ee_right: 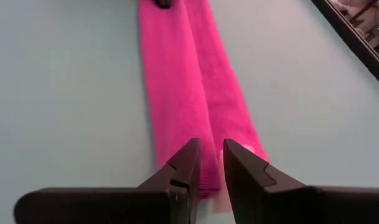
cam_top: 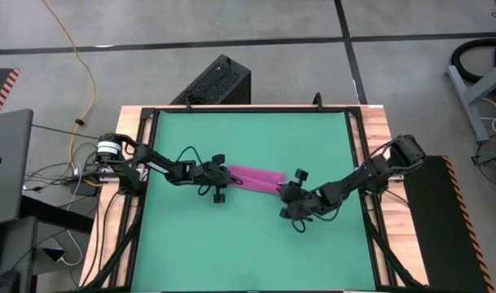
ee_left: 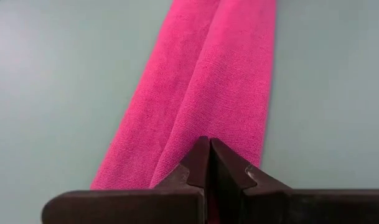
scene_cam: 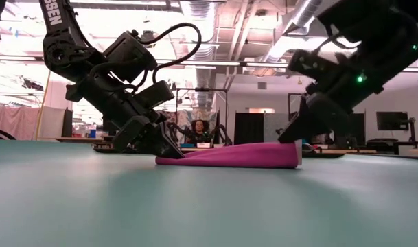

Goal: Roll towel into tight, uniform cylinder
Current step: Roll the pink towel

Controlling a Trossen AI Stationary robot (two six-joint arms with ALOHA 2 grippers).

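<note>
Green mat (cam_top: pixel 248 236) fills the tabletop in the high view, and the towel (cam_top: pixel 256 178) lies near its middle as a long, narrow pink band, already folded or loosely rolled along its length. The left gripper (cam_top: pixel 228 174) sits at one end of it and the right gripper (cam_top: pixel 285 190) at the other, each arm reaching in from its own side.

From the low view, the cloth (scene_cam: pixel 236 156) lies flat and low on the mat, thicker toward one end, with a bit of white at that end that is probably the tag. It looks soft, light and limp, so I judge it will sag and unroll unless both ends are held; the ends are the sensible places to grip.

Looking along the left wrist view, the left gripper (ee_left: pixel 210 163) has its fingers pressed together with no gap, resting on or at the near end of the towel (ee_left: pixel 208 81). Whether any fabric is pinched between them is hidden.

Along the right wrist view, the right gripper (ee_right: pixel 212 160) stands with a narrow gap between its fingers, hovering over the near end of the towel (ee_right: pixel 183 81). Cloth shows through the gap, but it lies below the fingers, not pinched between them. The other gripper's tip shows at the far end.
</note>
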